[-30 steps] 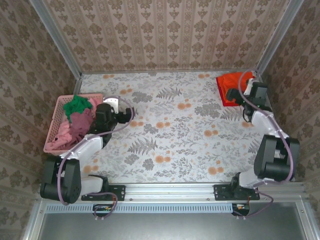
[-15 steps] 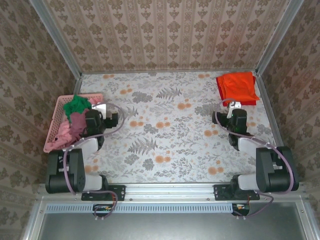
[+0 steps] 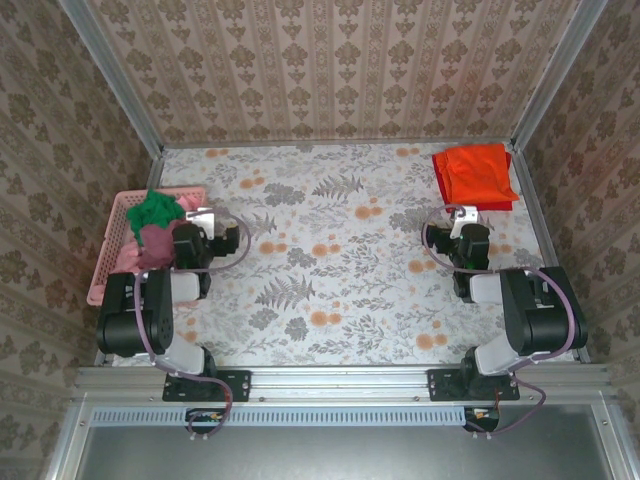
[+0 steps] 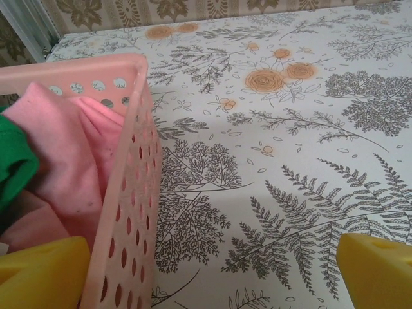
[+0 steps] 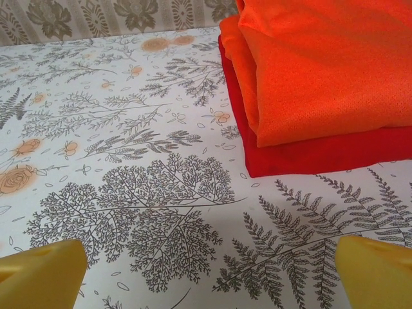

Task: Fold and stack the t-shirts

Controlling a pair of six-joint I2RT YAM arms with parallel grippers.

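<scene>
**both arms tuck in, two shirts stacked, basket next**

nearest us, both arms have folded back toward their bases. a second ago the right one was stretched out to the far right corner and the left one leaned over the basket; now they sit drawn in. the left gripper (image 3: pixel 207 222) hangs by the basket's right wall, its yellow fingers (image 4: pixel 376 264) spread wide with nothing between them. the left wrist view has one finger on the basket side and one over the table (image 3: pixel 340 260). the right gripper (image 3: pixel 466 217) is spread just as wide and empty, looking low across the floral top toward the stack.

further out on the left, the pink basket (image 3: pixel 118 206) holds the unfolded lot: the mauve shirt (image 3: pixel 158 243) and the pink shirt (image 4: pixel 71 148) bunched together, the green shirt (image 3: pixel 155 210) heaped at the far end.

and in the far right corner, there it is: the orange shirt (image 5: pixel 335 71) lies folded on top of the red shirt (image 5: pixel 309 154), edges roughly lined up, with red showing along the near and left sides. nothing is touching the pile.

so that reads as a finished placement, two shirts done, three to go. the next call looks like the left arm's, reaching into the basket for a shirt.
</scene>
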